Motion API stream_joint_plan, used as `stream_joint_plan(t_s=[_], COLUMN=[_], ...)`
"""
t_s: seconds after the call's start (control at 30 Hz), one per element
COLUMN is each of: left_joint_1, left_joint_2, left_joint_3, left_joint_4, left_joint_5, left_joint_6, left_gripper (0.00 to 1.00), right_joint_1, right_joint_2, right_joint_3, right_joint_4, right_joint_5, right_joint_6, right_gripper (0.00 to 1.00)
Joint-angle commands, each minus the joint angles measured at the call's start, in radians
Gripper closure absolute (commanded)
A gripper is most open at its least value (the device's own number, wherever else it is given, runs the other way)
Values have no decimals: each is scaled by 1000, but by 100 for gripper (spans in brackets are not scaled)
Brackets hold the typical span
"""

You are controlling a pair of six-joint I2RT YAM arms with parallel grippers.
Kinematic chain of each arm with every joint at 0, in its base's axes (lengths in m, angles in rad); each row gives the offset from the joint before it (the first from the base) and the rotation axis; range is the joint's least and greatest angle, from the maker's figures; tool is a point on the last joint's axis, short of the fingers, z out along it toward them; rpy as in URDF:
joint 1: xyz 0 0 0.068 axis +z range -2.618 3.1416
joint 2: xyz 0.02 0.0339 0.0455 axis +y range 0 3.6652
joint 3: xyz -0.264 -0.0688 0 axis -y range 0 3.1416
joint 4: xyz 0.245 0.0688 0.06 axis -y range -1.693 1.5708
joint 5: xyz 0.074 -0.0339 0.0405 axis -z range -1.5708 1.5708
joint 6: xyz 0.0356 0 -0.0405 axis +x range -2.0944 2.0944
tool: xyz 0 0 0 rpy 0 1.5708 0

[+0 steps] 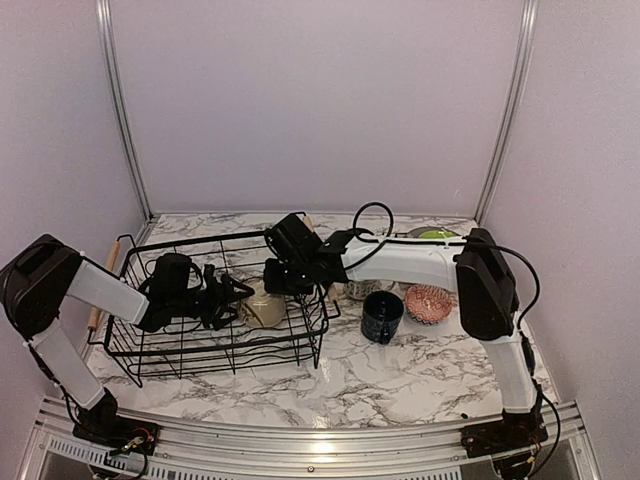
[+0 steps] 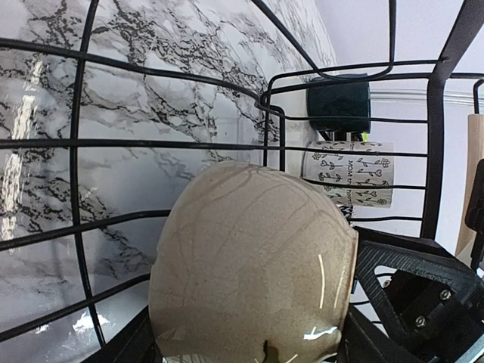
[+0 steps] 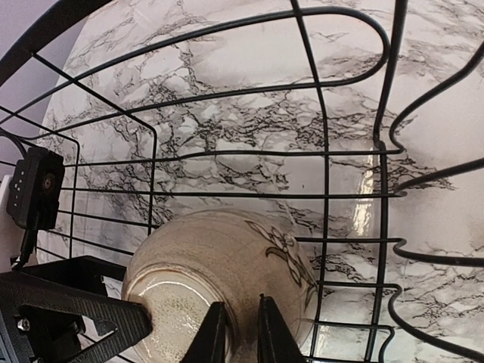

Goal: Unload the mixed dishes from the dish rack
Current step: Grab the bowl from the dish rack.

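The black wire dish rack [image 1: 180, 350] stands at the left of the table. A tan mug [image 1: 265, 308] with a drawn flower lies on its side at the rack's right end. My right gripper [image 1: 287, 278] reaches in from the right. In the right wrist view it [image 3: 238, 311] is nearly shut, its fingertips outside the mug, beside its base. My left gripper [image 1: 240, 300] is inside the rack. In its wrist view [image 2: 249, 344] its jaws are still wide open and closing at the mug [image 2: 249, 265].
Right of the rack on the marble table stand a dark-blue mug [image 1: 382, 316], a patterned white mug [image 1: 358, 290] and a reddish patterned bowl [image 1: 430, 303]. A lime-green plate [image 1: 435, 234] lies at the back right. The rack's wooden handle [image 1: 105, 270] is at its left end.
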Motion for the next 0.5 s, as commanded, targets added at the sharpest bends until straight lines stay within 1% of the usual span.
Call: stream_joint_plan(t_s=[0.0,0.1,0.23,0.33,0.4,0.43,0.47], left_joint_1=[-9,-8,-8,-8,-8,-8,-8], left_joint_2=[-64,-94,-111,-113,-108,-110,-114], left_joint_3=[-47,-75,-86,-91,-99,-104,-106], left_joint_4=[241,318,396,437,489,508,513], left_joint_5=[39,28,19,19,28,28,26], left_joint_6=[-80,-118,-145,-163,-192,-203,-205], left_gripper=[27,30,37,41,44,43,39], right_joint_1=[-22,-24,-25,-32,-35,-37,-38], right_joint_2=[5,-29,-83,-101,-106,-107,-108], right_joint_3=[-77,-122,-178,-197,-204,-207,-209], right_joint_4=[-91,-33,54,70,72,75,79], right_joint_5=[-42,-86,-121,-126,-132,-133,-133], right_joint_6=[-38,-61,-83,-96,-109,-115,-122], right_gripper=[86,84,82,79,75,73,70])
